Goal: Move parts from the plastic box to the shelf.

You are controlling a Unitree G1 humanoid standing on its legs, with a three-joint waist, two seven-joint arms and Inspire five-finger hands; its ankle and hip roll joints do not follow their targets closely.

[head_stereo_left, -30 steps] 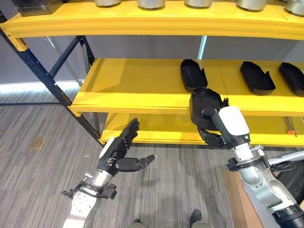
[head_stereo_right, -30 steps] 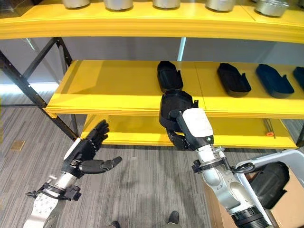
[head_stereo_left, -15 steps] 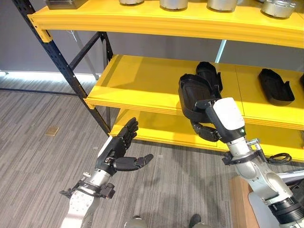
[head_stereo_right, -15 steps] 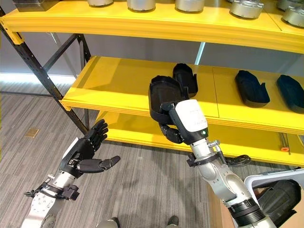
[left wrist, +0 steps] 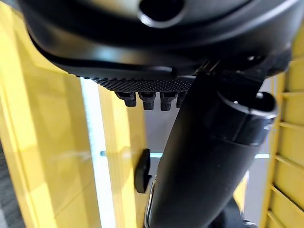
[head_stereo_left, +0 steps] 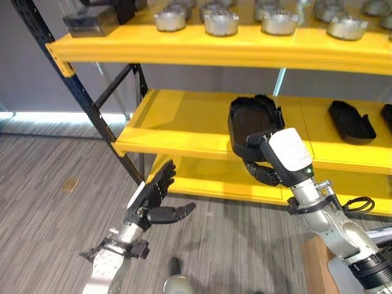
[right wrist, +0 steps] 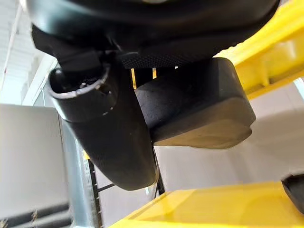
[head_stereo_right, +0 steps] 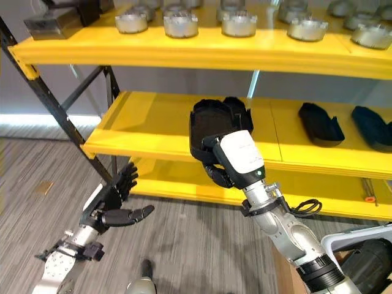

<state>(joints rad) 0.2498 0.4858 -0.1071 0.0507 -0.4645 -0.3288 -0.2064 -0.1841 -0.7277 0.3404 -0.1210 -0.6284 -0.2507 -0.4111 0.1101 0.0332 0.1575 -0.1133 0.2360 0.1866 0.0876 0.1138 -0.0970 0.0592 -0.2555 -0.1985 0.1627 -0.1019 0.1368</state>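
Note:
A black moulded part [head_stereo_left: 248,120] is held upright in my right hand [head_stereo_left: 264,170], whose fingers curl round its lower end. It hangs over the front edge of the yellow middle shelf [head_stereo_left: 177,122], just in front of another black part [head_stereo_right: 237,106] lying there. In the right wrist view the thumb [right wrist: 107,137] presses against the held part [right wrist: 199,104]. My left hand [head_stereo_left: 153,197] hovers open and holds nothing, high above the floor in front of the shelf's left half. Its thumb [left wrist: 204,142] is stretched out.
Two more black parts [head_stereo_right: 318,122] [head_stereo_right: 372,127] lie further right on the middle shelf. The top shelf [head_stereo_left: 184,49] carries several round metal parts [head_stereo_left: 220,23] and a dark block [head_stereo_left: 92,21]. A dark upright post [head_stereo_left: 92,116] stands left. A white-rimmed box [head_stereo_right: 358,236] is at lower right.
The camera has tilted up, showing the top shelf. My right hand has moved the black part left along the middle shelf's edge. The left hand keeps its pose.

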